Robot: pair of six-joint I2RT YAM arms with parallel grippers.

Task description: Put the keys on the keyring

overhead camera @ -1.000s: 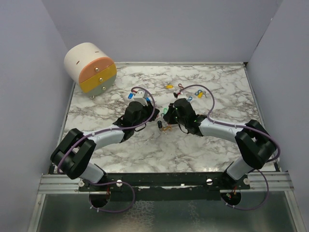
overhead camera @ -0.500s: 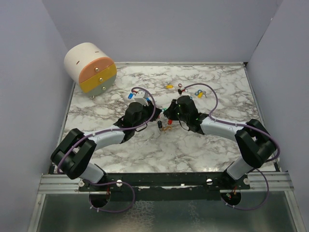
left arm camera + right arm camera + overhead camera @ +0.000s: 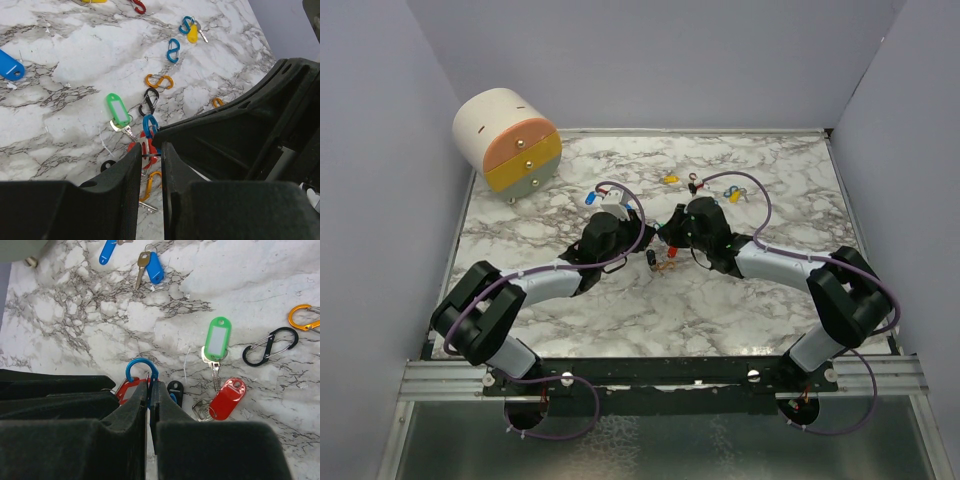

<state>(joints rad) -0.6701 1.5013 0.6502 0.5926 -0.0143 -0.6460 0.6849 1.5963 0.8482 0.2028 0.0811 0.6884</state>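
In the right wrist view my right gripper (image 3: 149,385) is shut on a blue S-shaped clip (image 3: 141,371), the keyring, with its top loop poking out above the fingertips. A red key tag (image 3: 125,389) lies against that loop. My left gripper (image 3: 151,149) is nearly closed on the red tag's thin ring, tip to tip with the right gripper (image 3: 665,232) at mid-table. On the marble below lie a green key (image 3: 218,337), another red key (image 3: 227,398) and a black tag (image 3: 175,388).
Loose S clips lie about: black (image 3: 270,346), orange (image 3: 301,316), blue (image 3: 173,50). Blue keys (image 3: 154,267) and a yellow tag (image 3: 192,34) sit farther back. A round drawer box (image 3: 507,140) stands at the back left. Grey walls enclose the table.
Both grippers have stayed close together over the middle of the table, the right one shifting slightly back. Neither grip has changed.
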